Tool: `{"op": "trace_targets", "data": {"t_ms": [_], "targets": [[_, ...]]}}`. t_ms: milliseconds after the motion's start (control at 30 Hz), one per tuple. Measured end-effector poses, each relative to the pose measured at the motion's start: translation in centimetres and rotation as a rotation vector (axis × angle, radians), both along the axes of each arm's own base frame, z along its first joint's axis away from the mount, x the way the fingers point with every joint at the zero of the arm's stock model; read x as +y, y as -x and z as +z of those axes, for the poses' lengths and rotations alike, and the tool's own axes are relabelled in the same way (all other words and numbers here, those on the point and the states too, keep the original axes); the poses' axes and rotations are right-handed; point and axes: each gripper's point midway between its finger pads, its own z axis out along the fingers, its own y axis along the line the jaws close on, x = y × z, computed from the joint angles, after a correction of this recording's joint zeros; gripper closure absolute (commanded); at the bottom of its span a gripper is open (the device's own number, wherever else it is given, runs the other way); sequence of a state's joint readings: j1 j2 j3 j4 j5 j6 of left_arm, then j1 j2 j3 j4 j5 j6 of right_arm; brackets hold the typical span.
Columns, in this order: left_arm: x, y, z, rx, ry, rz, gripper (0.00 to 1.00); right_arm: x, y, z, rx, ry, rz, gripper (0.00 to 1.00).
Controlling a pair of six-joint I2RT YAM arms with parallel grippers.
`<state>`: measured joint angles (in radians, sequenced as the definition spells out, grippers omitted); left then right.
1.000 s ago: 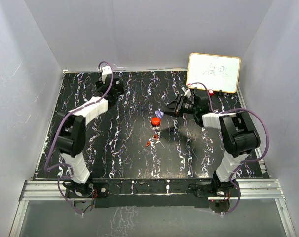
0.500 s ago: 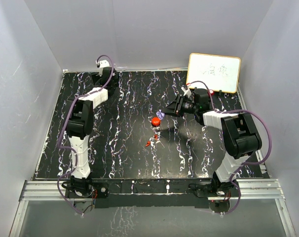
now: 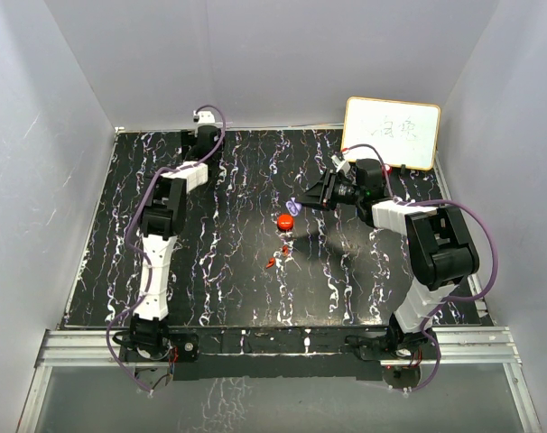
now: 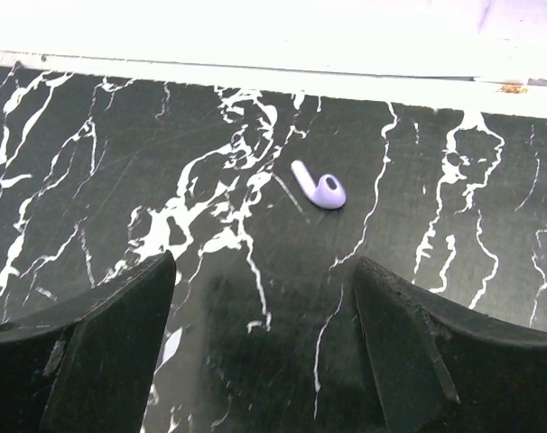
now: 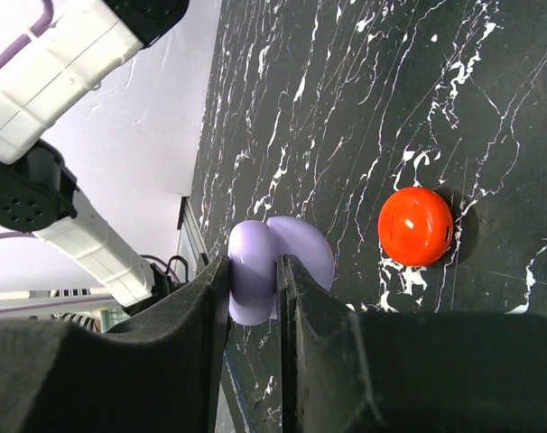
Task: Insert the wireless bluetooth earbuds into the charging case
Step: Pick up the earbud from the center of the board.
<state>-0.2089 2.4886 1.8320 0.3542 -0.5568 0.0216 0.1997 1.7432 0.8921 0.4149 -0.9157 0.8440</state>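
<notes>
Where the left arm lay stretched toward the far-left back of the counter (image 3: 219, 271), the left end effector (image 4: 263, 271) hung with its jaws spread wide and nothing between them. A lavender earbud (image 4: 320, 188) lay just beyond the fingertips, near the back wall. Toward the middle, two red earbuds (image 3: 273, 262) lay loose, just in front of a round red case (image 3: 286, 221). Rightward, the right end effector (image 5: 253, 271) was pinched onto a lavender charging case (image 5: 305, 248), near the red one.
</notes>
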Motion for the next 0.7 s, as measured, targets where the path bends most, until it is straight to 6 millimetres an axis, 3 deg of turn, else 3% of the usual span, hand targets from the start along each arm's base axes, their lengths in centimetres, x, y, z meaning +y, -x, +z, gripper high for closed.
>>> {"op": "trace_targets", "data": {"t_ms": [400, 700], "targets": [[-0.3, -4.0, -0.3, -0.062, -0.085, -0.056, 0.23, -0.1, 0.0, 0.1, 0.0, -0.003, 0.002, 1.0], [-0.2, -5.5, -0.6, -0.106, -0.065, -0.066, 0.33, -0.1, 0.0, 0.2, 0.016, -0.012, -0.004, 1.0]]}}
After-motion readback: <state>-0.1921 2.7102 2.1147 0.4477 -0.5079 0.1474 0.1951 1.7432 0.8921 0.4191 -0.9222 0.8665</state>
